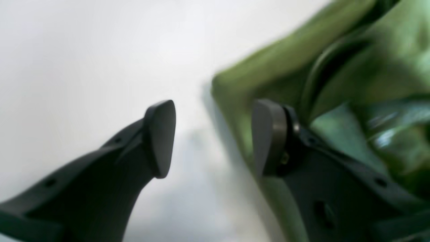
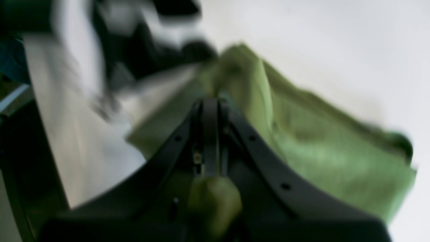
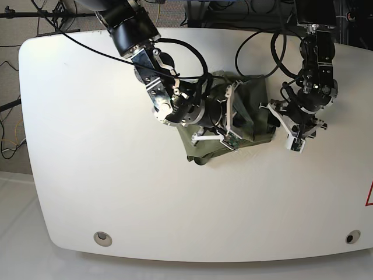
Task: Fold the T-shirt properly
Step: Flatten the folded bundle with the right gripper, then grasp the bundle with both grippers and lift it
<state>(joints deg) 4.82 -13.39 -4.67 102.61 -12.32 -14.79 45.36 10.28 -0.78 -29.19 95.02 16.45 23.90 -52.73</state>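
The olive-green T-shirt (image 3: 252,96) lies bunched near the middle of the white table (image 3: 87,146). My right gripper (image 3: 232,125) reaches in from the upper left and is shut on a fold of it. The blurred right wrist view shows that gripper (image 2: 210,104) pinching the T-shirt (image 2: 319,148), with cloth bulging between its fingers. My left gripper (image 3: 282,125) stands at the shirt's right edge. In the left wrist view that gripper (image 1: 215,137) is open and holds nothing, with one finger over bare table and the other against the T-shirt (image 1: 369,67).
Black cables (image 3: 256,46) loop over the table's far side behind the shirt. Two round holes (image 3: 103,237) (image 3: 349,237) sit near the front edge. A red mark (image 3: 369,195) shows at the right edge.
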